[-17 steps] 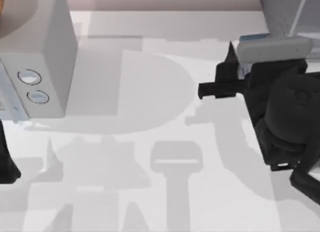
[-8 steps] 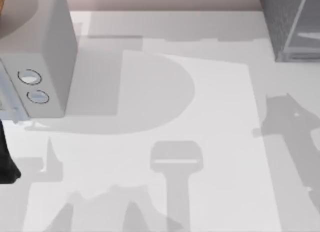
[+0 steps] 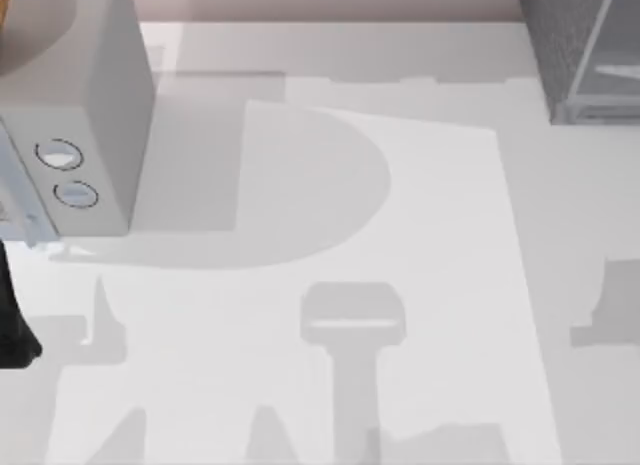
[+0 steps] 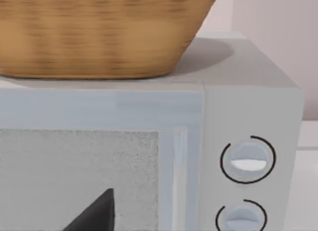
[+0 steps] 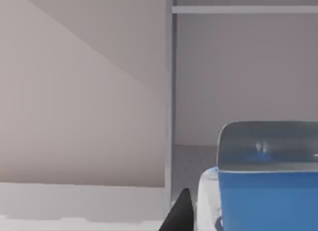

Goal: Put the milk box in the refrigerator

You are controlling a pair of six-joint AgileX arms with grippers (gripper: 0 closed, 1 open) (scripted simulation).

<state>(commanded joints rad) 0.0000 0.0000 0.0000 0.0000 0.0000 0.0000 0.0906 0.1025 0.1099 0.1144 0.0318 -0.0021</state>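
Note:
The milk box (image 5: pixel 268 196), a blue carton with a pale top, is close up in the right wrist view. My right gripper (image 5: pixel 233 223) is shut on it, and one dark fingertip (image 5: pixel 180 213) shows beside the carton. Behind it the refrigerator (image 5: pixel 89 92) stands open, with a shelf (image 5: pixel 243 10) across its inside. From above, the grey refrigerator (image 3: pixel 575 55) stands at the table's back right corner. My left gripper (image 4: pixel 99 216) hangs in front of the microwave door, and its arm (image 3: pixel 12 325) is parked at the table's left edge.
A grey microwave (image 3: pixel 80 115) with two round knobs (image 4: pixel 247 159) stands at the back left. A woven basket (image 4: pixel 94 32) rests on top of it. Arm shadows lie across the white table (image 3: pixel 330 205).
My right arm, which was near the refrigerator a second ago, has left the top view. Its shadow has slid toward the front right. The left arm has not moved.

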